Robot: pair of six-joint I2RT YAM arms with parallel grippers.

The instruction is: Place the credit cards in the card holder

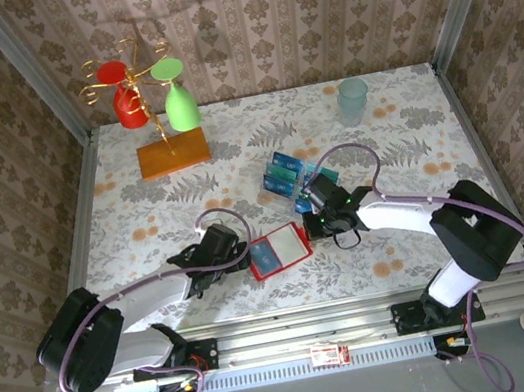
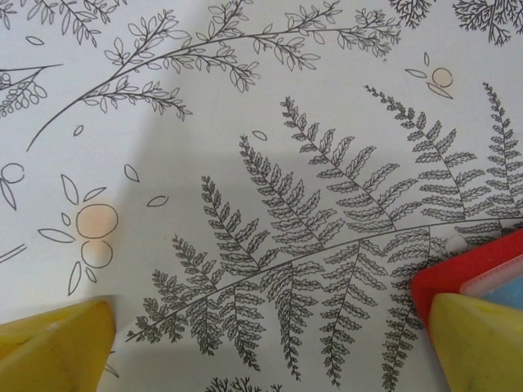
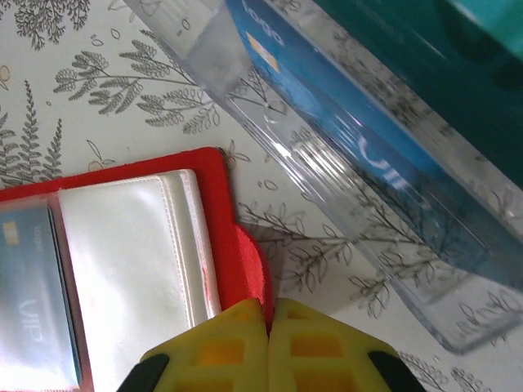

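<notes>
Here, the card holder (image 1: 279, 250) lies on a fern-printed tablecloth (image 1: 144, 217), wallpapered walls (image 1: 310, 5) around.

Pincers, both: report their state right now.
Left pincer: open, holding nothing.
Right pincer: shut on the red tab of the card holder.

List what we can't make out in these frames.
Number of credit cards in the acrylic rack: too small in top view; blurred and edge-cropped in right wrist view.
Whether the right tool pinches the card holder tab: its fingertips cover the contact.
Most of the card holder in left wrist view: cut by the frame edge, covered by a finger of the left tool.
</notes>
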